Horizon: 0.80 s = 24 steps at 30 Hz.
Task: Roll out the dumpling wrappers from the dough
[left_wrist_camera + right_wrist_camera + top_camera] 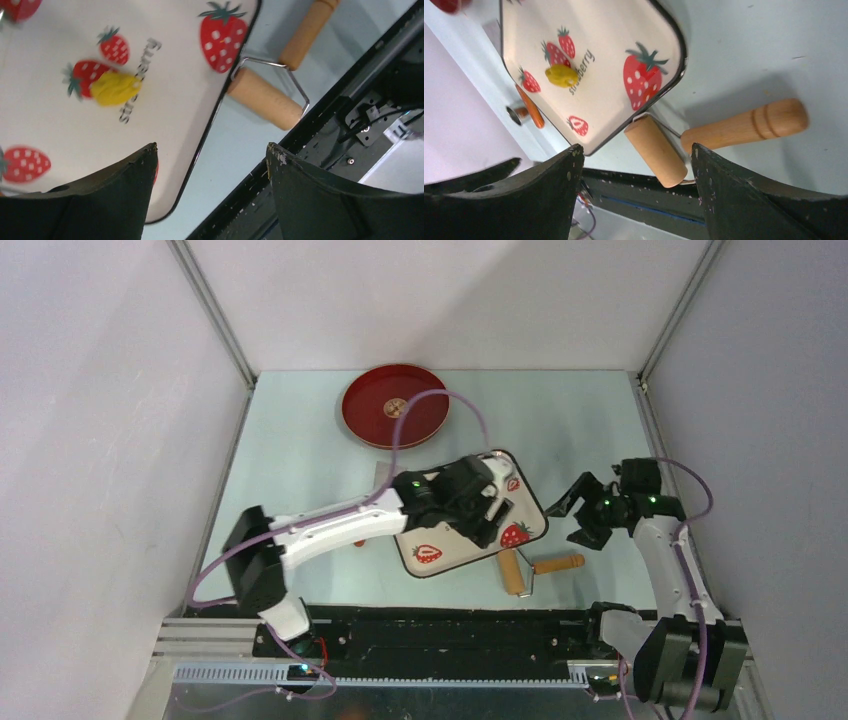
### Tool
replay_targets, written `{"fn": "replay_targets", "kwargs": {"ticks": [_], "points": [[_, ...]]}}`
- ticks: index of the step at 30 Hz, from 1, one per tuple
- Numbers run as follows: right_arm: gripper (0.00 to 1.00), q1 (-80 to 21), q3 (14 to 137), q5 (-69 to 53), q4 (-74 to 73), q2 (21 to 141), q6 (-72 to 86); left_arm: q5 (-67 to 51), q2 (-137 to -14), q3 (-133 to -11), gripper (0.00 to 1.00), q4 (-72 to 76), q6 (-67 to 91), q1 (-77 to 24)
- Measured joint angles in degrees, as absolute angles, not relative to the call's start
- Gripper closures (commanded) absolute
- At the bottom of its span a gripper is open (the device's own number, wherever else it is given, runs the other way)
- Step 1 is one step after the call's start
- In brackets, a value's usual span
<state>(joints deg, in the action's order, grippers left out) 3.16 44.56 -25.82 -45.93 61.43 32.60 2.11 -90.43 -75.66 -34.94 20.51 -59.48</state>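
The wrist views show the dough [115, 88], a yellow lump on the strawberry tray [180, 105]; from above, the left arm [340, 520] hides it. The left end effector [211, 149] and right end effector [636, 149] both spread wide and empty. The roller [656, 157] lies beside the tray.

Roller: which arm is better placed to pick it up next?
Right, likely. The open right gripper faces the roller, which lies off the tray toward that arm. The left gripper hangs open over the tray's edge, near the dough.
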Motion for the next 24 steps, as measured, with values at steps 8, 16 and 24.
{"fn": "replay_targets", "kwargs": {"ticks": [8, 16, 24], "points": [[0.18, 22.1, 38.5, -31.9, -46.3, 55.8, 29.1, 2.8, -106.6, -91.0, 0.16, -34.7, 9.8, -67.5], [0.2, 32.5, 37.9, -37.1, -44.7, 60.4, 26.8, 1.9, -117.8, -100.6, 0.19, -34.9, 4.8, -69.8], [0.2, 38.3, 37.8, -38.7, -42.5, 64.0, 26.0, -0.1, -126.3, -105.4, 0.25, -35.3, 2.3, -70.0]]}}
